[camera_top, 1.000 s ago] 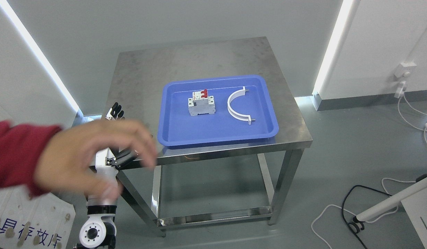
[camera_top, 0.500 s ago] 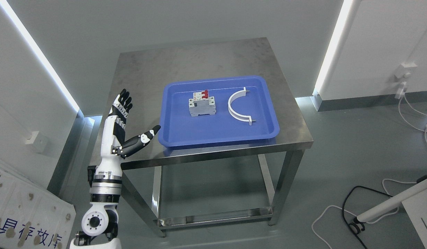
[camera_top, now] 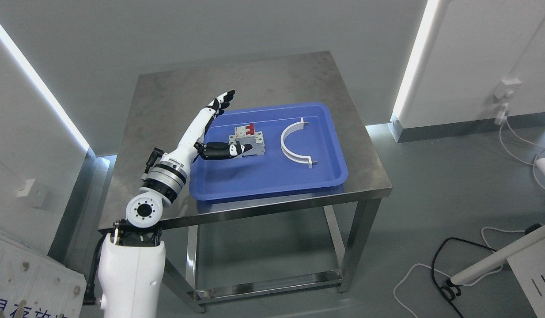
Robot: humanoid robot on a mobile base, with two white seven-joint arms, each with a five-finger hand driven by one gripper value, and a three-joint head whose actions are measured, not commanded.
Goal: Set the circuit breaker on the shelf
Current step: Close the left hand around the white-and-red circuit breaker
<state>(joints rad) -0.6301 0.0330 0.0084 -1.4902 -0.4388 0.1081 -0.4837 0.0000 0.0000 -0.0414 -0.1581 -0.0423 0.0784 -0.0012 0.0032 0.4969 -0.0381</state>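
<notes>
- The circuit breaker (camera_top: 249, 142) is a light grey block with red switch levers along its twelve-o'clock edge.
- It stands upright in the blue tray (camera_top: 272, 176), toward the tray's ten-o'clock part, at nine o'clock from a white curved bracket (camera_top: 292, 142).

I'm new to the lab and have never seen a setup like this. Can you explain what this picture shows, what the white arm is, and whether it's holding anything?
The picture comes from a camera on a humanoid robot's head, looking down. The white arm from the lower left is the robot's own, ending in the left hand, which has fingers. Its fingers are spread and it holds nothing yet; its thumb reaches toward the circuit breaker, a grey block with red switches. That sits in a blue tray on a steel table, beside a white curved bracket. The right arm is out of view.
</notes>
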